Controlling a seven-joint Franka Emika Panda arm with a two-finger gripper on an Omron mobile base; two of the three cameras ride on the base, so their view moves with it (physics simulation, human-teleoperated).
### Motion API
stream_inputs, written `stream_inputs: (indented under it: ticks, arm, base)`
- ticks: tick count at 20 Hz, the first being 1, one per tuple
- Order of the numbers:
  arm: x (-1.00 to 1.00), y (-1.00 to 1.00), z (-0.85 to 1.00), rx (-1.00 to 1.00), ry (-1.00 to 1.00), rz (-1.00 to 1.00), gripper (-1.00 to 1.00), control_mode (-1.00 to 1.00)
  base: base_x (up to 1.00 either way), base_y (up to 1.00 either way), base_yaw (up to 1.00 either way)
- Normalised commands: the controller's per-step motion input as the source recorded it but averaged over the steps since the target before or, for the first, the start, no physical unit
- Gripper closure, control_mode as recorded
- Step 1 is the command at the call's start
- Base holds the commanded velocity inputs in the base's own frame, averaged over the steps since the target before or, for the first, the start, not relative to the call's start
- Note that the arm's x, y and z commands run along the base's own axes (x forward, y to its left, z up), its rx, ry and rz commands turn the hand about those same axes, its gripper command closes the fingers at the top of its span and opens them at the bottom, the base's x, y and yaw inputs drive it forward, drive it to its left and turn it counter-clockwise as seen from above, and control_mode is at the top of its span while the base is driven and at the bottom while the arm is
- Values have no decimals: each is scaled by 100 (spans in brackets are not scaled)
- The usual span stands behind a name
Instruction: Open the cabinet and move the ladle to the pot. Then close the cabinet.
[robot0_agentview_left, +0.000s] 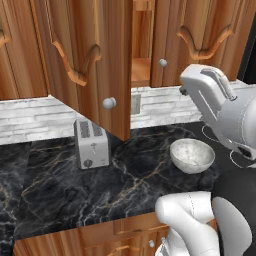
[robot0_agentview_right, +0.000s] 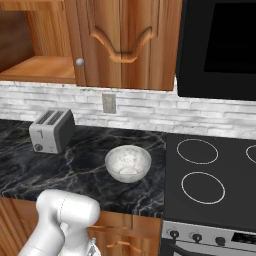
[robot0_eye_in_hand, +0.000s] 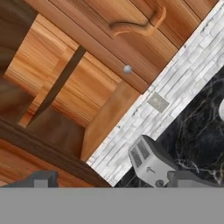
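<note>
At the upper middle of the left base view we see the cabinet (robot0_agentview_left: 95, 65) with its left door swung out toward us over the tabletop (robot0_agentview_left: 75, 195), its round knob (robot0_agentview_left: 109, 103) hanging just above the toaster (robot0_agentview_left: 92, 143). Through the gap beside that door we glimpse the bare wooden shelf (robot0_agentview_left: 140, 75) inside; the right door (robot0_agentview_left: 200, 40) is shut. Further right on the dark marble sits the white speckled bowl (robot0_agentview_left: 192, 155), and past it the white arm (robot0_agentview_left: 220, 110) rises and blocks part of the stove.

In the right base view we read the same order: open cabinet interior (robot0_agentview_right: 35, 67) at the upper left, toaster (robot0_agentview_right: 51, 131) below it, wall outlet (robot0_agentview_right: 109, 103) on the white brick, bowl (robot0_agentview_right: 128, 163) near the tabletop's edge, then the black stove (robot0_agentview_right: 210, 175) with its ring burners.

In the hand view the fingers (robot0_eye_in_hand: 116, 180) show as two dark tips (robot0_eye_in_hand: 41, 179) set well apart, wide and holding nothing, pointed toward the open cabinet and the toaster (robot0_eye_in_hand: 151, 164). We cannot make out the ladle or the pot anywhere.
</note>
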Motion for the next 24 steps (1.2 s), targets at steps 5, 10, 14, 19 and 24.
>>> stream_inputs:
  ticks: [5,10,14,19,24]
  arm:
    - [-23,40,0,-5,0,-5,-100,-100]
    - [-18,44,-6,-5,0,-5,-100,-100]
    - [-6,45,-13,-6,0,-5,-100,-100]
    - [1,47,-22,-6,0,-9,-100,-100]
    - [26,50,-25,-4,0,-16,-100,-100]
  base:
    - [0,0,0]
    - [0,0,0]
    - [0,0,0]
    - [0,0,0]
    - [0,0,0]
